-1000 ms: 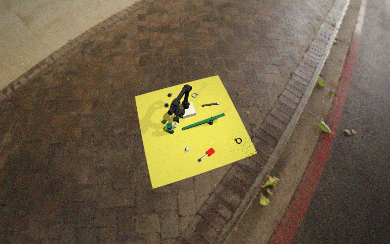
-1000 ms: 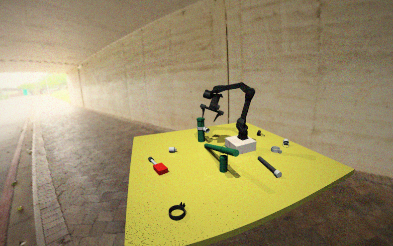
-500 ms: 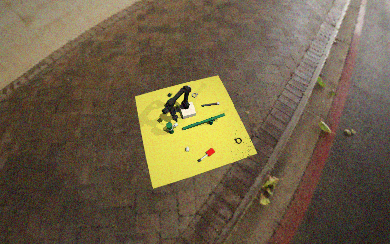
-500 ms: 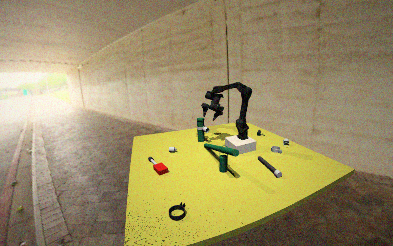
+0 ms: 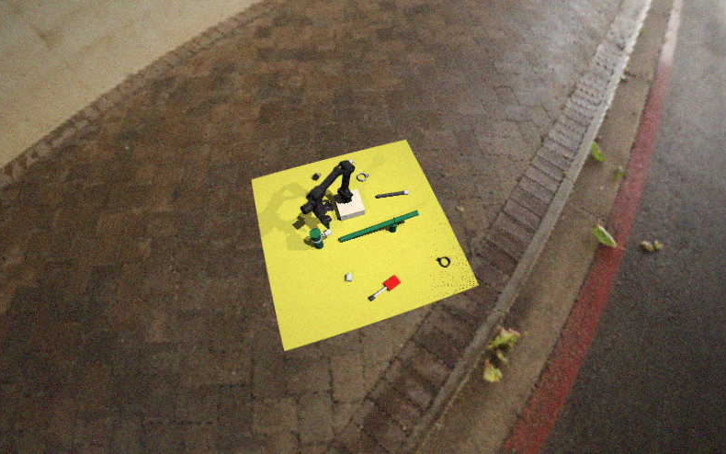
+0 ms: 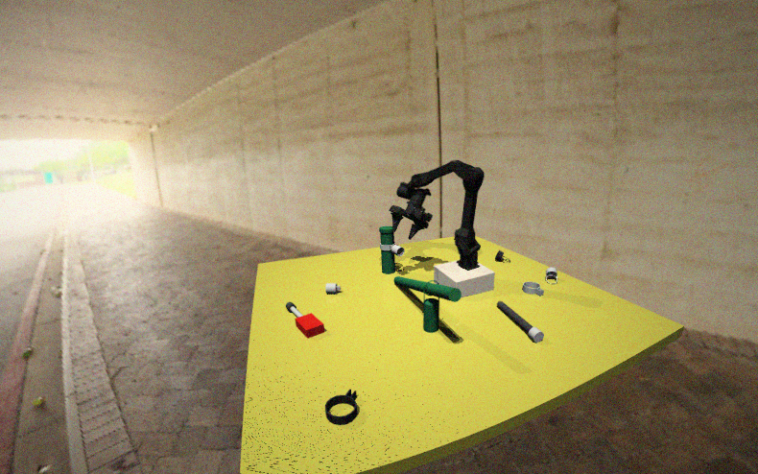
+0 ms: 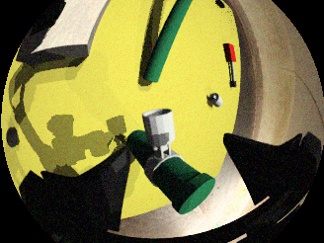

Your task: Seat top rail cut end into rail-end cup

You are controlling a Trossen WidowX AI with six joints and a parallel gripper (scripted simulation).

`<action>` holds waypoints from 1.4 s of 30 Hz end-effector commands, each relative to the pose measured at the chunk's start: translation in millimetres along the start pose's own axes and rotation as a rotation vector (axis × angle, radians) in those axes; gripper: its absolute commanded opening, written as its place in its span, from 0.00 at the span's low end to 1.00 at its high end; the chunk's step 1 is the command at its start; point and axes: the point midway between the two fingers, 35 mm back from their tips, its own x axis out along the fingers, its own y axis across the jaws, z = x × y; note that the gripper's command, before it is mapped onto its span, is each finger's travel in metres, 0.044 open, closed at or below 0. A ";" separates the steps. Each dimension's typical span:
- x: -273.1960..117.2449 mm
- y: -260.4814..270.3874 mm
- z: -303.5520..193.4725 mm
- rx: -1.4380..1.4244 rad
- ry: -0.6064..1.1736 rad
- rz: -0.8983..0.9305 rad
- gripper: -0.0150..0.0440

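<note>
The green rail [image 5: 366,230] [image 6: 429,287] [image 7: 168,41] lies sloping over the short green post [image 6: 431,318]; the thin loop there is hard to make out. Its lower end points toward the big green post [image 5: 314,232] [image 6: 387,263] [image 7: 195,195] but is apart from the grey rail-end cup [image 5: 326,232] [image 6: 397,250] [image 7: 159,129]. The cup hangs on the brace band [image 6: 386,248], somewhat below the post cap, its mouth facing roughly the rail's side. My gripper [image 6: 402,232] [image 7: 179,145] is open and empty, above and beside the big post, not touching the rail.
A white arm base [image 5: 349,206] [image 6: 464,278] stands behind the rail. A dark bar [image 5: 391,194] [image 6: 520,320], a grey ring [image 6: 532,288], a small white fitting [image 5: 348,277] [image 6: 332,288], a red-headed tool [image 5: 391,282] [image 6: 309,324] and a black ring [image 6: 326,409] lie around.
</note>
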 end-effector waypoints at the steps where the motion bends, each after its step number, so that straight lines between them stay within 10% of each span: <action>1: 25.4 16.2 5.1 0.009 -0.022 0.004 1.00; 42: 81.9 16.1 4.8 0.009 -0.022 0.003 1.00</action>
